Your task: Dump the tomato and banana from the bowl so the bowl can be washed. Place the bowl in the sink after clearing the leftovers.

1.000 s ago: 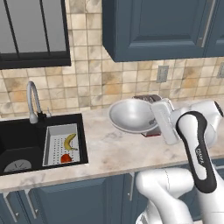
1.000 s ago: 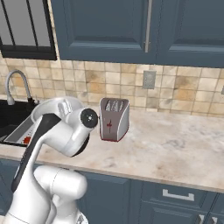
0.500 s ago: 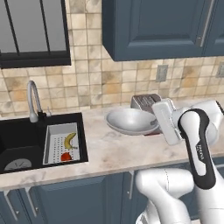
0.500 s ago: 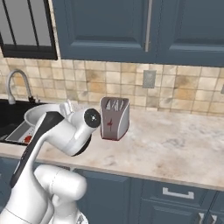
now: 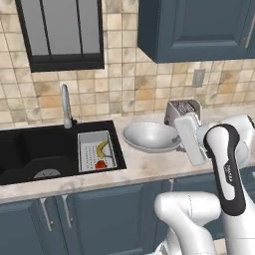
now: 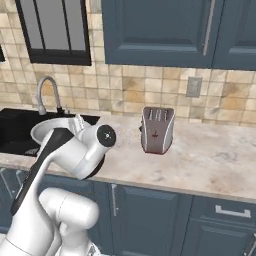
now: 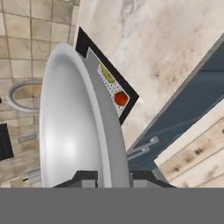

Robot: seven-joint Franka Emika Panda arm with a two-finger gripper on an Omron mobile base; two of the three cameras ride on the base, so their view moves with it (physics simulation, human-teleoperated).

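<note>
The bowl (image 5: 148, 136) is pale grey, glossy and empty, held nearly level just above the counter to the right of the sink (image 5: 35, 149). My gripper (image 5: 178, 141) is shut on its right rim. In the hand view the bowl (image 7: 70, 122) stands on edge with the fingertips (image 7: 85, 177) clamping its rim. The banana (image 5: 103, 148) and the tomato (image 5: 99, 163) lie in a perforated grey tray (image 5: 88, 155) at the sink's right end. Past the rim, the hand view also shows the banana (image 7: 106, 74) and the tomato (image 7: 120, 99). From the right base, the bowl (image 6: 52, 128) peeks out behind my arm.
A silver toaster (image 5: 182, 110) stands on the counter right behind my hand, also seen from the right base (image 6: 157, 130). The curved tap (image 5: 65, 106) rises behind the sink. Bare marble counter (image 6: 210, 160) stretches to the right of the toaster. Blue cabinets hang overhead.
The bowl has tipped from a steep tilt toward the camera to nearly level and dropped slightly toward the counter. My hand came down with it, still shut on the rim.
</note>
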